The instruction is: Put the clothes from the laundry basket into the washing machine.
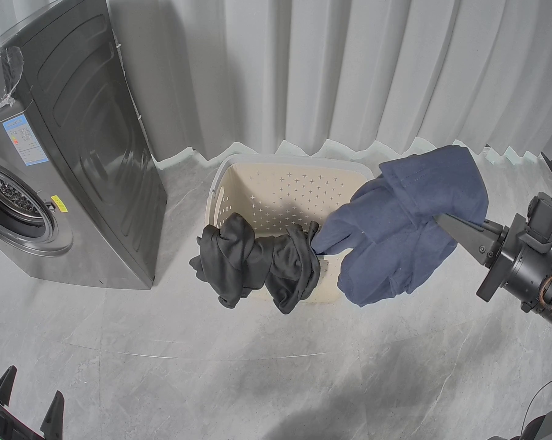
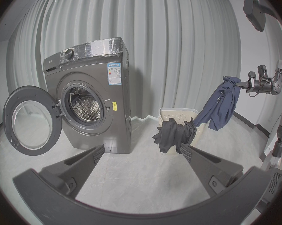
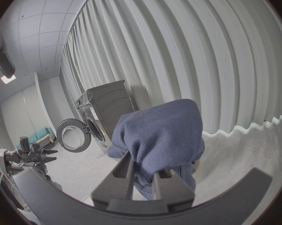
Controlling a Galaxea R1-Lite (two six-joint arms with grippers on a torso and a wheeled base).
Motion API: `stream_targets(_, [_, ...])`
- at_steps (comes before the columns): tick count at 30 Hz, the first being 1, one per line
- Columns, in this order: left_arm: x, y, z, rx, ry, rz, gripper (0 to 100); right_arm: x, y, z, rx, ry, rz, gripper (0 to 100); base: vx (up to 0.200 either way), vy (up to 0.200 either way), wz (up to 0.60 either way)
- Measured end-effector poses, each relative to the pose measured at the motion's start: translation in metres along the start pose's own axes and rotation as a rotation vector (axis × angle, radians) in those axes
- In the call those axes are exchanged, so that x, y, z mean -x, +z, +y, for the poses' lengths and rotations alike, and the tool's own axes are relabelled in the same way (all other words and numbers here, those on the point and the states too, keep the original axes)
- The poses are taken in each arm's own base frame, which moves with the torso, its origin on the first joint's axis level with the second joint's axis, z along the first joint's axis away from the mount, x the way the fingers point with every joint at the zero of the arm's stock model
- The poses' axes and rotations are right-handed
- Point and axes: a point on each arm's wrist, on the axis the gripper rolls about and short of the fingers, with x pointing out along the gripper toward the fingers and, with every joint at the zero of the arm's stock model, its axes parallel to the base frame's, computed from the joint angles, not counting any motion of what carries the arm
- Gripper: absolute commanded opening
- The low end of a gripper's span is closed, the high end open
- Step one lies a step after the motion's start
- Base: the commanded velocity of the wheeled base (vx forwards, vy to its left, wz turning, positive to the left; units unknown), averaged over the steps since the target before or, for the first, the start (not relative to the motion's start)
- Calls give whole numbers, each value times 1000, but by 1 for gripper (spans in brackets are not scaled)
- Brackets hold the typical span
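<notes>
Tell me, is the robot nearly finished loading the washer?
Not yet. The washing machine door is open, but its drum looks empty. The right gripper has its jaws shut on a blue top held up over the laundry basket. Dark clothes hang over the basket's rim, waiting.

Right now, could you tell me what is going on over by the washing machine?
The robot is loading laundry. Its right gripper is shut on a blue garment, held up above the right side of the laundry basket. A dark garment is draped over the front rim of that basket. The washing machine stands to the left with its door open, and the left gripper hangs low, open and empty.
</notes>
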Motion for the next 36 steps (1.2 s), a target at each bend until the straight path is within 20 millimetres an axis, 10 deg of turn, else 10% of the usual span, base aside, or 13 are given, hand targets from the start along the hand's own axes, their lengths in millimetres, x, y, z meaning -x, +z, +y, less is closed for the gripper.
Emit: stream_targets(36, [0,0,0,0,0,0,100,0,0,2,2,33,-8,0,0,178,0])
